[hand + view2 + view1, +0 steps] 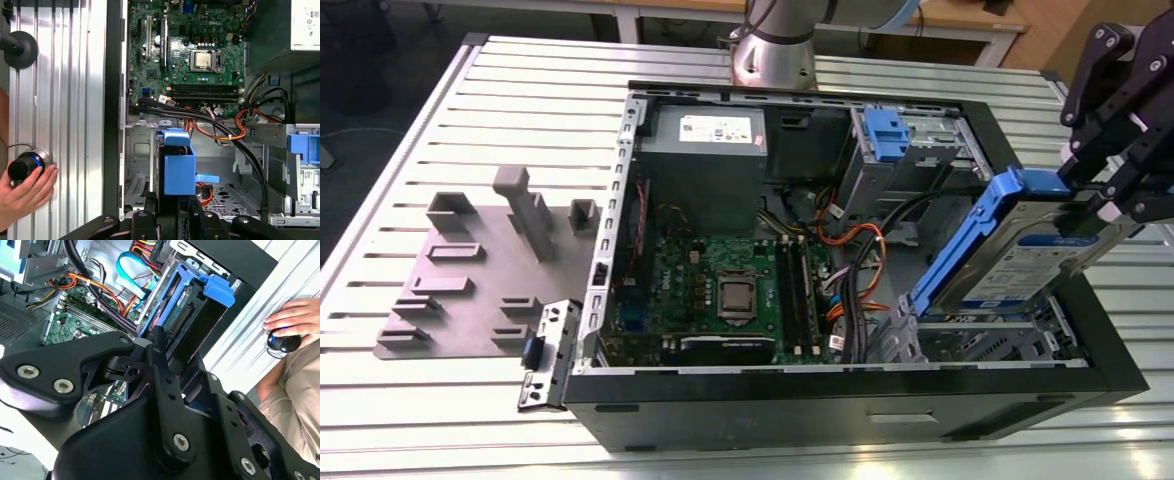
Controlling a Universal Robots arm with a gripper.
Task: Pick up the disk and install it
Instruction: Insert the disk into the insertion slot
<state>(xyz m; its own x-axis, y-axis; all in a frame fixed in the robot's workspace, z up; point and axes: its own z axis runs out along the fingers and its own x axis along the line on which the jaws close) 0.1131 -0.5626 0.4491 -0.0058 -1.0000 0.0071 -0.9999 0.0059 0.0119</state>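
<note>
Entry: my end effector is closed on the upper end of the disk, a flat rectangular silver-grey metal hard drive with a white-and-blue label on its face, framed by a blue plastic carrier rail. In the exterior view I hold it at the exterior view's right, above the near corner of the open black tower computer case, which lies on its side on the slatted aluminium desk. The disk is steeply tilted, upper end in my grip and lower end down at the mouth of the perforated bare-metal drive cage. Whether it touches the cage I cannot tell. Judgement: gripping one end leaves the other free to enter the cage, and the tilt keeps the drive off the bundle of orange and black cables running just beside the bay. Appearance: the label face is turned toward the exterior camera, and in the first wrist view the blue carrier is seen end-on between the cage walls (the drive body mostly hidden behind it). The green motherboard is well apart from the disk. On the desk beside the case, a person's hand rests on a black round knob with a blue ring, probably an operator control.
</note>
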